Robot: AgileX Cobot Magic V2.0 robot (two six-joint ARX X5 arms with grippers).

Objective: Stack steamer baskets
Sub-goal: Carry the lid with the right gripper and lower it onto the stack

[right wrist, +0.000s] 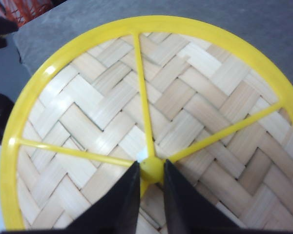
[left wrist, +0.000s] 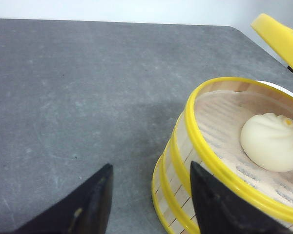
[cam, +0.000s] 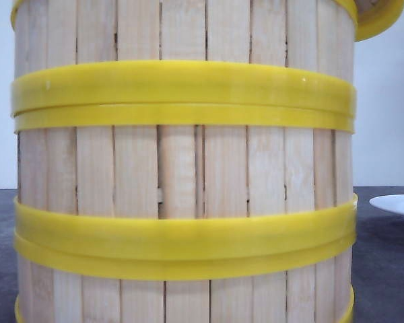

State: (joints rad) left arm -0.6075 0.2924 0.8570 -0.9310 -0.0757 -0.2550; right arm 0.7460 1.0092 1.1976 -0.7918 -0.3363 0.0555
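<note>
Steamer baskets: I count them stacked on the grey table, filling my front view; the top basket is uncovered and holds one white bun. Steamer lid: woven, yellow-rimmed, its centre knob pinched by my right gripper. Left gripper: released, fingers spread, one finger touching or just beside the stack's wall. White plate: right of the stack.

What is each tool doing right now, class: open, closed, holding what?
Left tool: open, empty, beside the stacked steamer baskets.
Right tool: closed on the centre knob of the woven lid.
</note>
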